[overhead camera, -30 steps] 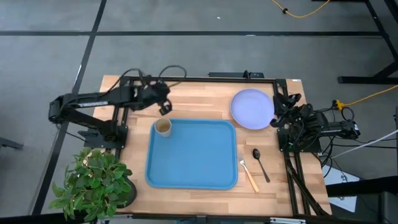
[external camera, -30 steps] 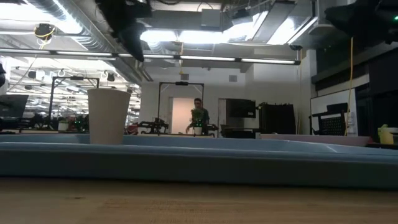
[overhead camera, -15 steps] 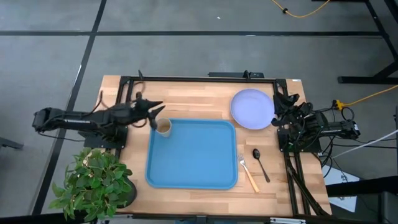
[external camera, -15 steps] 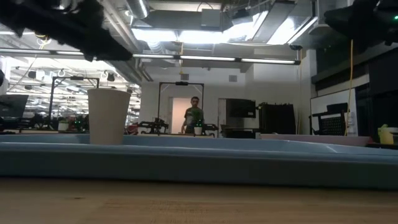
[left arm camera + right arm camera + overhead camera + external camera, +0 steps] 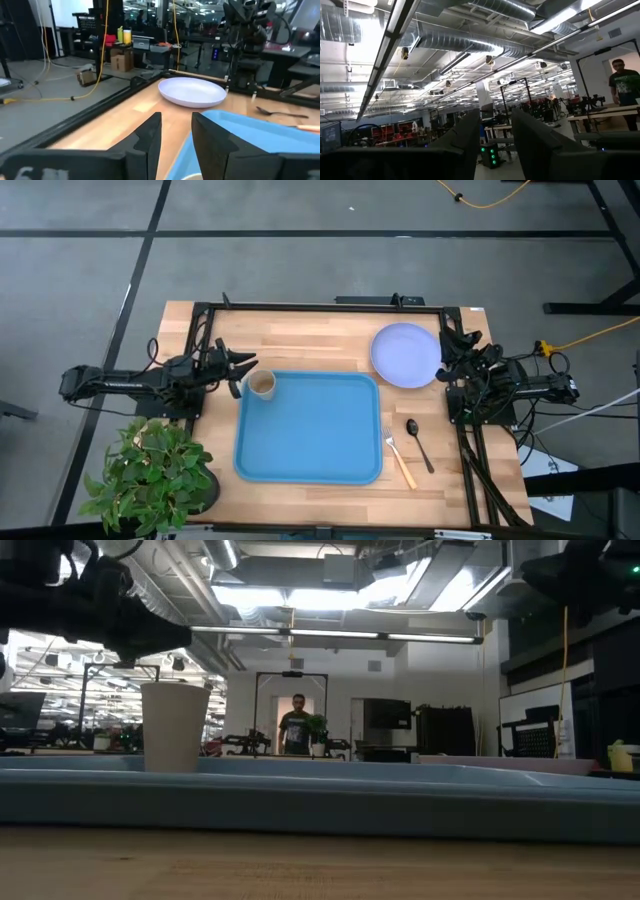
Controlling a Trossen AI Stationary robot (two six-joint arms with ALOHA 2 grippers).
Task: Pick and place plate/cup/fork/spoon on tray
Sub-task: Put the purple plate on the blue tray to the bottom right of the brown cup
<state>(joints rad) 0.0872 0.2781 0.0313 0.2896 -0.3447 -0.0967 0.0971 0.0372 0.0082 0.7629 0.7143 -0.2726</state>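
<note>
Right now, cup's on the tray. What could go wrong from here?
1. The left end effector sits open, right beside the cup; a swing toward the table could tip it.
2. The cup stands in the tray corner, near the rim.
3. The fork and spoon lie close together, inviting a double grab.

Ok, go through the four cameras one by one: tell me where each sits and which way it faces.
High view: above the table, straight down on the tray, cup and both arms.
Low view: at table height, level across the tray into the room; the left arm shows at its top left.
Left wrist view: on the left arm, looking past its open left gripper toward the plate.
Right wrist view: on the parked right arm, tilted up at the ceiling past the right gripper.
Shared: high and low views both show the cup.
</note>
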